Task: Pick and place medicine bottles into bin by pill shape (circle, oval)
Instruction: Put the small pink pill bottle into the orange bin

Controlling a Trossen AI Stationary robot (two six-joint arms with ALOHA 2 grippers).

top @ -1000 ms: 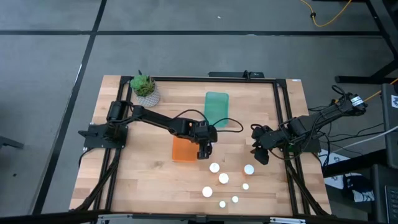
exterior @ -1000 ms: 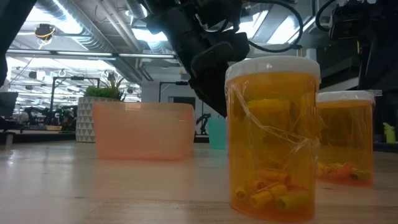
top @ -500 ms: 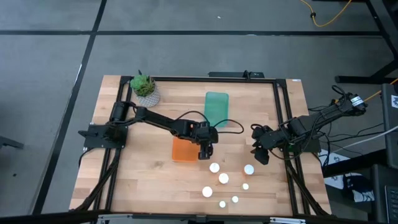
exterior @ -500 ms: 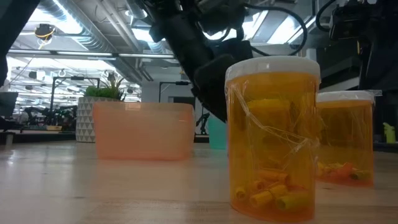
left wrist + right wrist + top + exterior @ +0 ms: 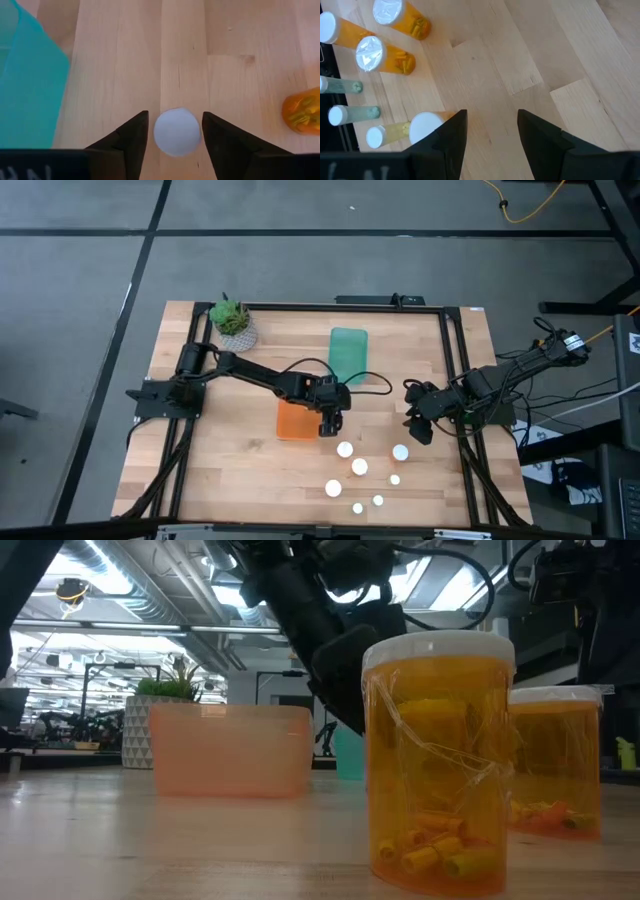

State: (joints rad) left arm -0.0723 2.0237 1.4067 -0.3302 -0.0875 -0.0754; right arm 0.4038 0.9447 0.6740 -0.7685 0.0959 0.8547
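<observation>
On the table, centre: left gripper (image 5: 329, 423) hangs over a bottle (image 5: 176, 132), fingers (image 5: 131, 145) spread either side of its white cap, not touching it.
Table: pale wood planks (image 5: 220, 470), dark frame round the edge; orange bin (image 5: 293, 420) at 9 o'clock of the left gripper, touching or nearly so; teal bin (image 5: 348, 352) at 12 o'clock of it; potted plant (image 5: 233, 320) far off at 10 o'clock.
Room: grey floor with dark seams; low view shows ceiling lights and ducts beyond the table.
Risk, largest: the bottle sits a little off the middle of the gap, so one finger may meet it first and tip or push it as the jaws close.
Risk, next: wrong bin, since pill shape cannot be read from a cap seen from above.
Risk, small: the arm may knock the orange bin just beside it on the lift.
Right gripper (image 5: 420, 427): waits at 3 o'clock of the left, fingers (image 5: 450, 137) apart, holding nothing.
Other bottles (image 5: 359, 467): about six white caps at 5 o'clock of the left gripper.
</observation>
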